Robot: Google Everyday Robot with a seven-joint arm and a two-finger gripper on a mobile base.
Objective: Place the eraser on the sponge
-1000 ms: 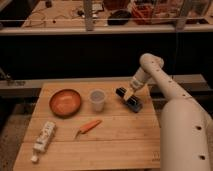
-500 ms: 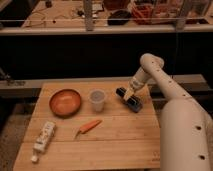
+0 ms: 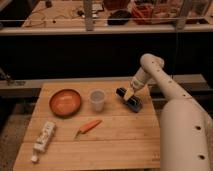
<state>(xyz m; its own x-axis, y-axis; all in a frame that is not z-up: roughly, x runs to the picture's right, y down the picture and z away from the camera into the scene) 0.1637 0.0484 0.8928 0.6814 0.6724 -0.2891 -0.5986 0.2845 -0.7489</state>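
Barely anything moves since the earlier frames: the arm [image 3: 159,80] is parked in the same reach over the far right of the table [image 3: 110,152], and the pincer [image 3: 130,93] has the same downward tilt, right at the dark blocks. The bowl [image 3: 65,102], the clear cup [image 3: 97,100], the carrot [image 3: 89,126] and the white tube [image 3: 44,136] all sit exactly where they were.

Now the action spot. Two small dark blocks make one slanted streak just right of the cup, running from far-left to near-right. The plain black end looks like the eraser [image 3: 121,91], and the end with a faint bluish cast looks like the sponge [image 3: 135,104]. The pincer comes down between them and hides the meeting point, so I cannot tell whether they touch, overlap or merely lie end to end. I also cannot tell whether the slightly open pincer is pinching a block.

My read is that this fits two stages: the pincer settling onto the eraser to take it, or just parting from it after setting it down by the sponge. Either way, the job needs the eraser to rest squarely on top of the sponge. That is a small landing pad, so the next move needs a straight, gentle vertical motion that doesn't nudge the sponge.
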